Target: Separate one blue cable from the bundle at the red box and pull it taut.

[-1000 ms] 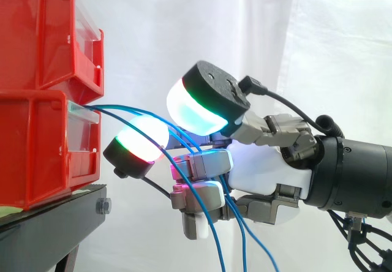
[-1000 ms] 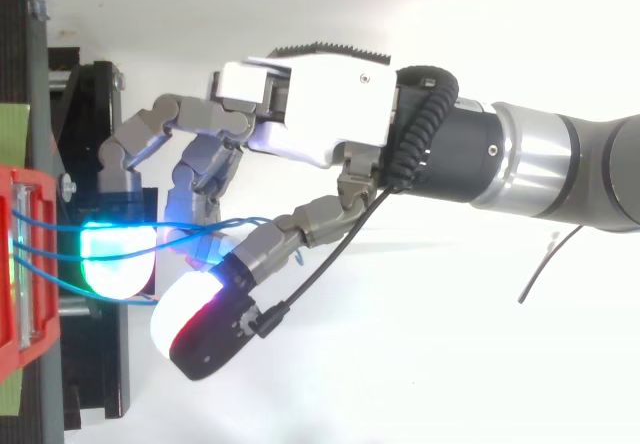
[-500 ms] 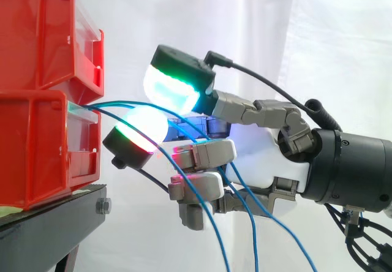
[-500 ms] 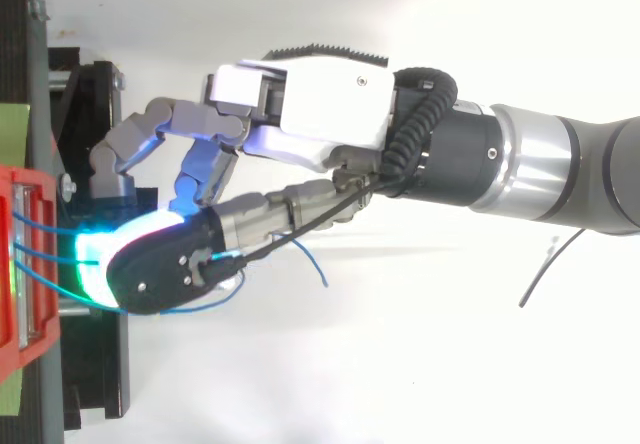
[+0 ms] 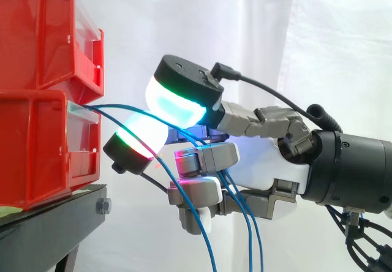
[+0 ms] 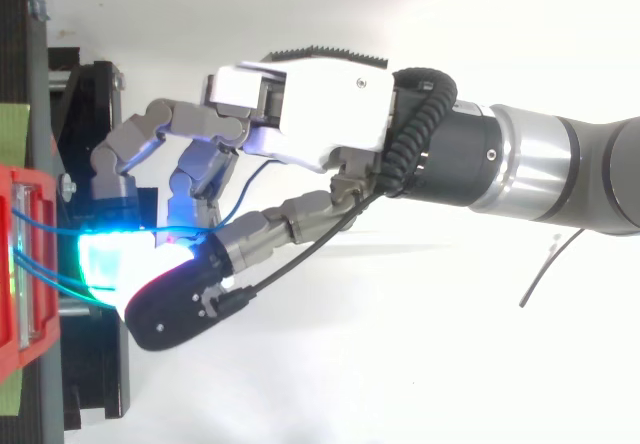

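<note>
Several thin blue cables [image 5: 113, 106] leave the front of the lower red box [image 5: 37, 143] and run right into my hand [image 5: 263, 162], then hang down below it [image 5: 205, 247]. The thumb's cyan-green pad [image 5: 180, 97] sits just above a finger's white-red pad [image 5: 138, 140], and one cable passes between the two. The other fingers [image 5: 205, 158] are curled with cables running past them. From above, the hand [image 6: 310, 104] reaches left to the box [image 6: 15, 264], and its pads meet over the cables [image 6: 40, 226].
A second red bin [image 5: 43, 33] is stacked on the lower one. Both rest on a black stand [image 5: 49, 223] at the left. A white curtain hangs behind. There is free room below and to the right of the hand.
The thumb has come down and closed onto the finger pad over the cable. The loose cable ends under the hand now hang more steeply.
</note>
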Controlling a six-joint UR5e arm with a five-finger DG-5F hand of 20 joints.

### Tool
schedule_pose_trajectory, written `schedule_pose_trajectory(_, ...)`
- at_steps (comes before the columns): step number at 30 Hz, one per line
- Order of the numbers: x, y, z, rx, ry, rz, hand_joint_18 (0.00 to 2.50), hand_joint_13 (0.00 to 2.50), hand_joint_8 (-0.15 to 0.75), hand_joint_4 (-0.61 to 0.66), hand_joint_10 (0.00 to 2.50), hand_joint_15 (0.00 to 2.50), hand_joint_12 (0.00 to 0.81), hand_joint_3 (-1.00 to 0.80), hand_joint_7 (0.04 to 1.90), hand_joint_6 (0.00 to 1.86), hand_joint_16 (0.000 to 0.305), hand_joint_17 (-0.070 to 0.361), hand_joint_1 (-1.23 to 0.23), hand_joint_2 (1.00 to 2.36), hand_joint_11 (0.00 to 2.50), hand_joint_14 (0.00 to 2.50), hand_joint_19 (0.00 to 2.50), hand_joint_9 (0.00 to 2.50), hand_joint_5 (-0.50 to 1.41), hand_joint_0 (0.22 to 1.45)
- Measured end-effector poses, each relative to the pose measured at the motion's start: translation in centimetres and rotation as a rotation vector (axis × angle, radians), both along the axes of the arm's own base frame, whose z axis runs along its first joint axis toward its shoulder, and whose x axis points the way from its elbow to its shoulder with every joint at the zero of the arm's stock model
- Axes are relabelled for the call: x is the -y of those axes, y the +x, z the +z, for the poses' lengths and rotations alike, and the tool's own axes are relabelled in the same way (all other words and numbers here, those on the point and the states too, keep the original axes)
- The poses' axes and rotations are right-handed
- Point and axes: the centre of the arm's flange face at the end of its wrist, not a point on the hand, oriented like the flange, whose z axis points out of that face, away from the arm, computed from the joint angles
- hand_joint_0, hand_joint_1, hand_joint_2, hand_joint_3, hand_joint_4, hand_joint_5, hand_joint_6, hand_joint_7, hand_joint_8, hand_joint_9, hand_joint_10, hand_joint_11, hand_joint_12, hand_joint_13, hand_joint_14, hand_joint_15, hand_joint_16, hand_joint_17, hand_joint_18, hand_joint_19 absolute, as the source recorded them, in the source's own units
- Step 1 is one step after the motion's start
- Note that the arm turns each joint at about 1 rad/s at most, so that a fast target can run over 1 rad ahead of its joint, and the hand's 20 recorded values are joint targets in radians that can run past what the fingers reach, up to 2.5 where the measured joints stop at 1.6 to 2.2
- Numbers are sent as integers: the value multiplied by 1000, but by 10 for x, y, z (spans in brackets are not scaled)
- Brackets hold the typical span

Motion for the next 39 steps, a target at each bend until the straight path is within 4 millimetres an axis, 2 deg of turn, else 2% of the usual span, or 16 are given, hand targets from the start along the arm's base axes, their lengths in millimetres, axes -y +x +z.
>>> schedule_pose_trajectory(5,0,0,0,-1,-9,-1,1132,1268,344,159,904,1234,420,-500,1007,955,52,116,-945,1000,1630,26,762,1089,-183,816)
schedule_pose_trajectory(9,0,0,0,-1,-16,-3,1135,1268,341,164,1031,1249,420,-500,983,957,52,117,-1009,1000,1582,25,773,1040,-190,678)
schedule_pose_trajectory(10,0,0,0,-2,-17,-3,1133,1268,339,165,1047,1250,422,-500,968,954,53,119,-990,1000,1545,25,799,1040,-191,595)
schedule_pose_trajectory(11,0,0,0,-2,-18,-3,1136,1270,344,166,1041,1255,429,-500,958,952,53,119,-979,1000,1529,25,796,1047,-190,581)
schedule_pose_trajectory(13,0,0,0,-2,-19,-3,1157,1294,355,150,923,1253,433,-500,1001,927,54,121,-857,1000,1559,24,812,1133,-167,545)
schedule_pose_trajectory(14,0,0,0,-2,-19,-3,1159,1294,355,145,893,1252,433,-500,1011,923,54,122,-845,1000,1560,24,811,1147,-164,544)
schedule_pose_trajectory(16,0,0,0,-2,-19,-3,1186,1318,343,110,659,1253,427,-500,1076,893,55,123,-645,1000,1628,23,841,1231,-135,537)
schedule_pose_trajectory(19,0,0,0,-2,-20,-3,1183,1328,310,75,482,1254,414,-500,1103,878,53,119,-503,1000,1665,23,858,1299,-123,564)
schedule_pose_trajectory(24,0,0,0,-1,-20,-3,1192,1365,311,93,462,1296,393,-500,1121,874,52,117,-440,1000,1712,22,881,1323,-130,585)
schedule_pose_trajectory(27,0,0,1,-1,-20,-3,1195,1370,308,129,537,1310,396,-500,1096,881,53,118,-528,1000,1700,22,869,1293,-143,599)
schedule_pose_trajectory(28,0,0,0,-1,-20,-3,1194,1367,309,149,654,1327,393,-500,1095,886,53,119,-640,1000,1648,23,862,1238,-149,626)
schedule_pose_trajectory(29,0,0,1,-1,-20,-3,1195,1360,309,147,699,1332,389,-500,1076,893,53,119,-691,1000,1643,21,861,1213,-153,639)
schedule_pose_trajectory(32,0,0,1,-1,-20,-3,1152,1331,320,148,1057,1354,389,-500,996,931,50,113,-890,1000,1494,21,789,1024,-186,715)
schedule_pose_trajectory(34,-1,0,1,-1,-20,-2,1149,1328,322,155,1077,1354,373,-500,987,935,49,110,-927,1000,1495,20,774,1015,-189,755)
schedule_pose_trajectory(37,-1,0,1,0,-20,-2,1048,1313,309,114,1158,1360,310,-500,996,938,36,81,-946,1000,1412,18,674,1001,-190,835)
schedule_pose_trajectory(39,-1,0,1,-1,-20,-2,958,1238,289,109,1067,1298,312,-450,986,943,33,74,-943,1004,1382,18,647,960,-194,846)
